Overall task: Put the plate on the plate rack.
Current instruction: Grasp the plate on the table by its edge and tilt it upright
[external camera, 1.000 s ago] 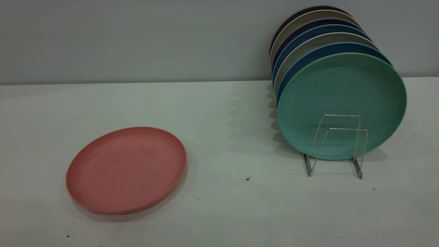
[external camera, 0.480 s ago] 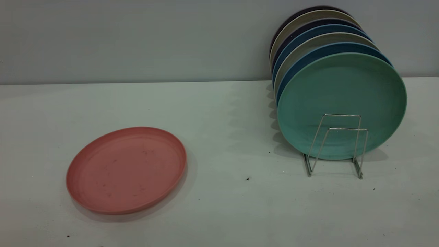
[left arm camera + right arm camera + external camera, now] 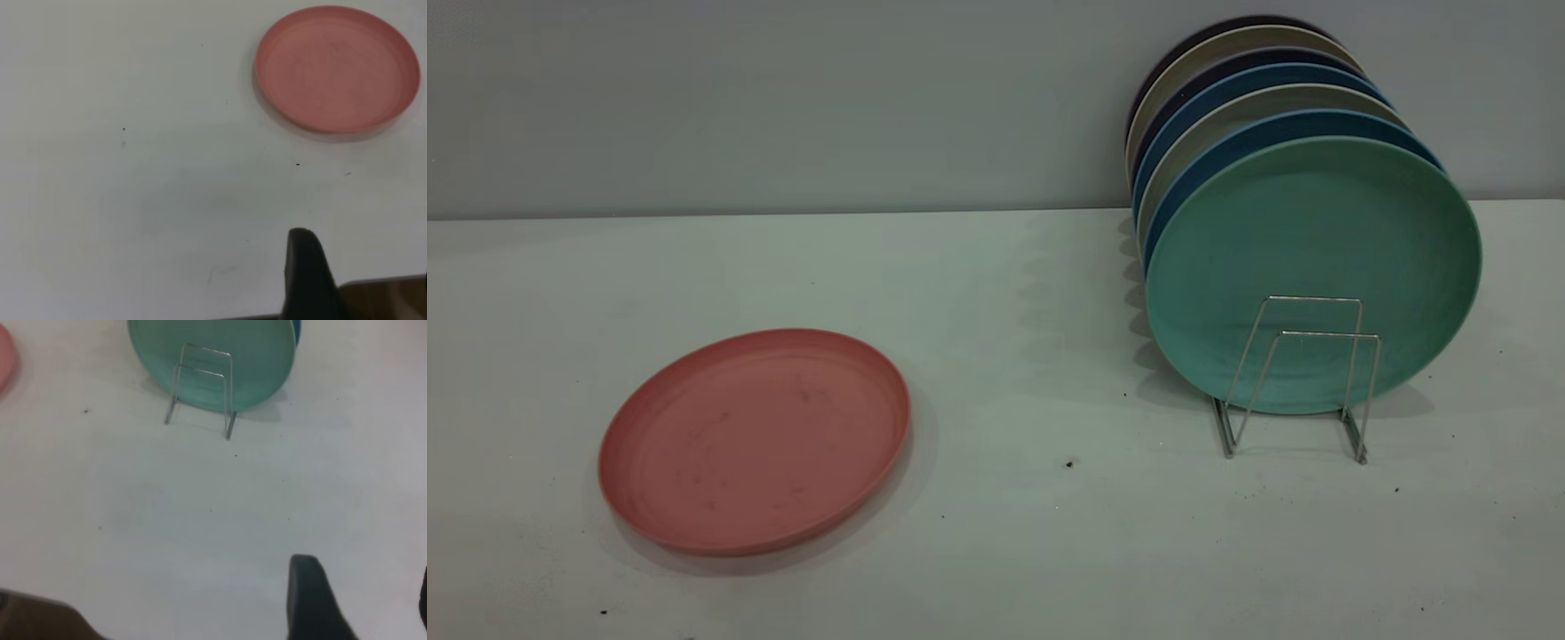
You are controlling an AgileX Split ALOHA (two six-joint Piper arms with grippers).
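The salmon-pink plate [image 3: 754, 440] lies flat on the white table at the front left. It also shows in the left wrist view [image 3: 338, 67], far ahead of my left gripper [image 3: 363, 280], which is open and empty, with only one dark finger [image 3: 303, 277] in view. The silver wire plate rack [image 3: 1325, 335] stands at the right, its two front loops free. In the right wrist view the rack [image 3: 229, 393] stands well ahead of my right gripper [image 3: 365, 600], which is open and empty. Neither gripper shows in the exterior view.
Several plates stand upright in the rack's back slots, a teal-green plate [image 3: 1316, 231] foremost, blue and beige ones behind. A grey wall runs close behind the table. The table's near edge [image 3: 387, 293] shows under the left gripper. Dark specks dot the table.
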